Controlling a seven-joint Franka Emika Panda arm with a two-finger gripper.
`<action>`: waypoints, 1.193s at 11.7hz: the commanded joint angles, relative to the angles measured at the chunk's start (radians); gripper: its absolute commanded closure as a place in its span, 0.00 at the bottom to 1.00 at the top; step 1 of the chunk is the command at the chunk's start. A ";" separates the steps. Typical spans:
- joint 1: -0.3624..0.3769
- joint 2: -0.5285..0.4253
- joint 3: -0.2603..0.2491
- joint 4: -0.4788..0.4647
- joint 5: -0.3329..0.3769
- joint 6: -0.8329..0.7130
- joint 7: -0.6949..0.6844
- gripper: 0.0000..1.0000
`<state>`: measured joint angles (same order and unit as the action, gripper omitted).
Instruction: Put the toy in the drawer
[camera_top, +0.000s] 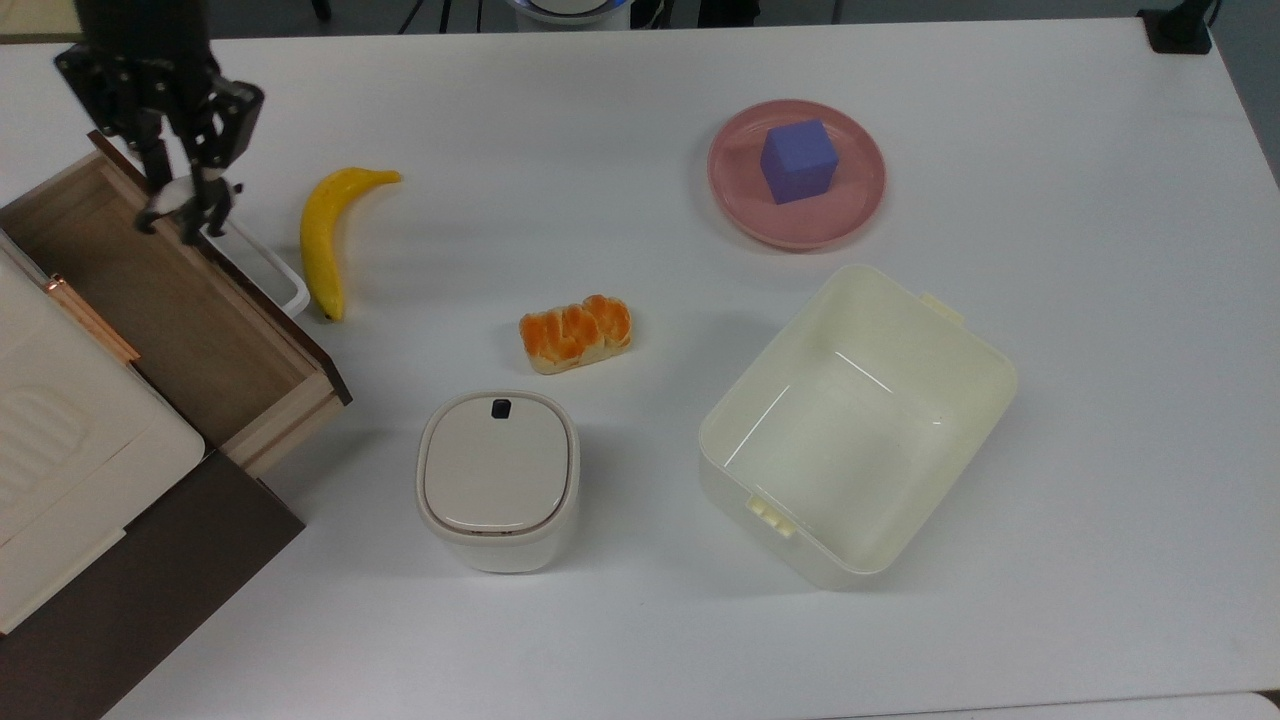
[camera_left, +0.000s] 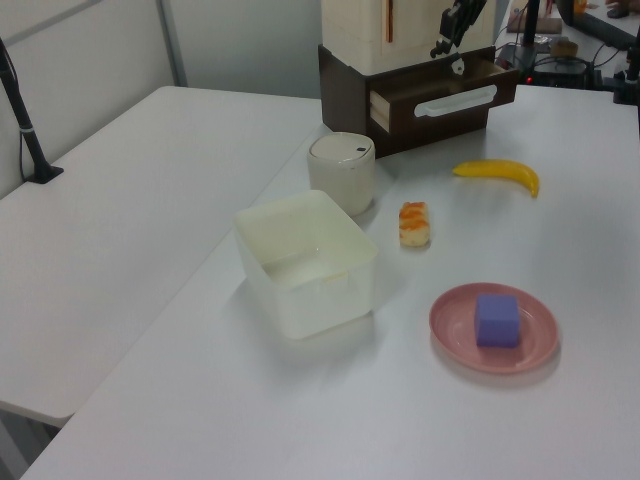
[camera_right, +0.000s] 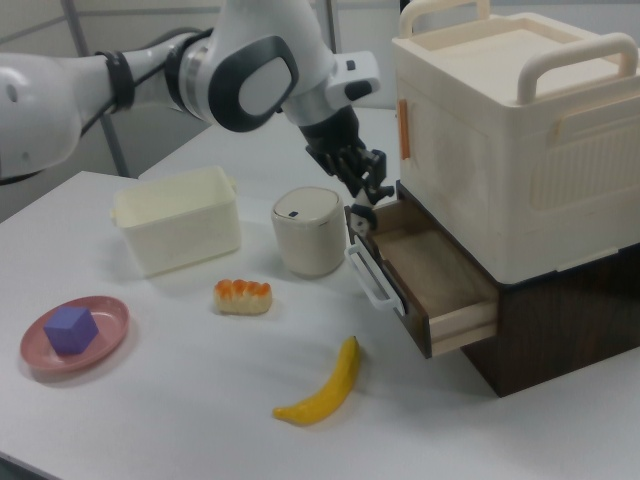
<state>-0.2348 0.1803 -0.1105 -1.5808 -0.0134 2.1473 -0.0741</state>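
Tub (camera_top: 858, 425), cream plastic and open-topped, sat nearest the bottom edge of the top view, with a lidded white canister (camera_top: 498, 478) to the top view's left of it. Beyond these lay an orange bread-like piece (camera_top: 575, 333), apart from both. Farther up, a banana (camera_top: 325, 235) lay near the drawer's (camera_top: 150, 290) white handle (camera_top: 260, 262), and a purple-blue cube (camera_top: 797, 160) stood on a pink plate (camera_top: 860, 205) well off to the top view's right. The drawer stood pulled out from a dark brown cabinet (camera_right: 560, 330) that carried a cream lidded box (camera_right: 520, 130). The gripper (camera_top: 180, 212) hung over the drawer's front edge, just behind the dark front panel, fingers closed on the toy (camera_top: 178, 195), a tiny black-and-white panda. In the right view the toy (camera_right: 361, 217) was clear of the wood, above the drawer's front corner nearest the canister (camera_right: 309, 231). The white table (camera_top: 1100, 400) carried everything.
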 joint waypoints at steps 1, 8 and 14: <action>-0.033 0.051 0.000 0.007 -0.017 0.095 -0.078 0.74; -0.047 0.074 0.006 0.007 -0.008 0.117 -0.069 0.00; 0.093 0.050 0.041 -0.018 -0.010 -0.013 0.003 0.00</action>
<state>-0.2065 0.2636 -0.0649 -1.5744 -0.0190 2.2262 -0.1060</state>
